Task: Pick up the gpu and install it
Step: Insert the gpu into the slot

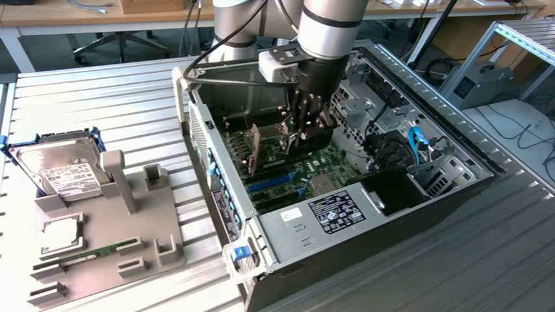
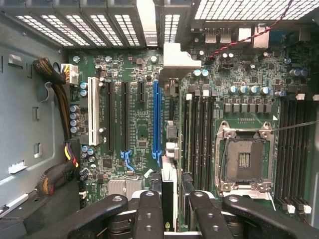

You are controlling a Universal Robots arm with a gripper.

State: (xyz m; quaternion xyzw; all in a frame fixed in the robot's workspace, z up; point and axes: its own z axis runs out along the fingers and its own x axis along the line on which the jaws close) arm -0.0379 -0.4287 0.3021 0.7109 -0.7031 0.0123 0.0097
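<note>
End effector (image 2: 169, 211) clenched on the gpu (image 2: 168, 191), card held edge-on above the motherboard (image 2: 144, 99), beside its blue slot (image 2: 156, 117), inside the open computer case (image 1: 227, 195).

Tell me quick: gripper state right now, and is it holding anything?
Gripper: closed on the gpu, held edge-on above the motherboard inside the open computer case.
</note>
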